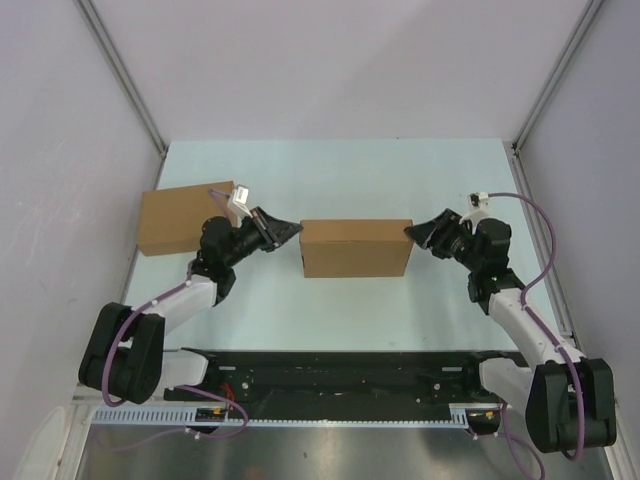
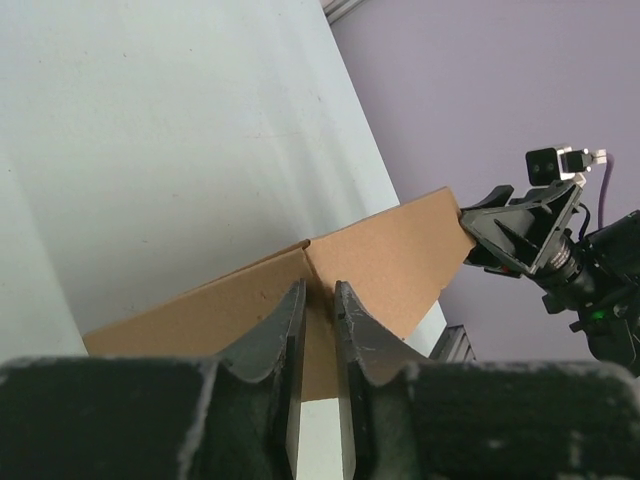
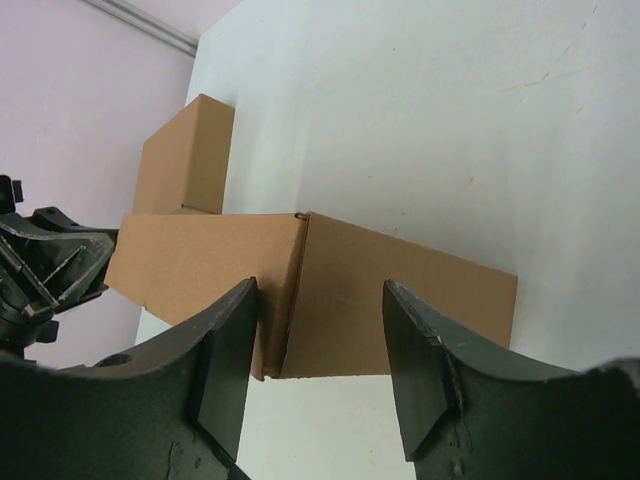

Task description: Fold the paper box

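Paper box (image 1: 355, 248) sits closed up as a shallow brown block near the middle of a pale table (image 1: 330, 170); its long axis runs left to right across the overhead view, one short end facing each arm; the long sides lie roughly parallel to the near table edge.

Left gripper (image 1: 295, 230) reaches in from the left, its tips right at the box's left end, near the far corner; in the left wrist view its jaws stand only a narrow slit apart; pale table and brown cardboard show through the gap, and nothing is seen clamped there.

Right gripper (image 1: 410, 233) reaches in from the right, its tips at the box's right end; in the right wrist view its fingers (image 3: 235, 330) are about half open, framing a vertical corner edge of the box, which lies beyond them; whether they touch the cardboard cannot be told.

A second plain brown box (image 1: 185, 220) rests at the far left of the table, behind the left arm and well apart from the folded one.
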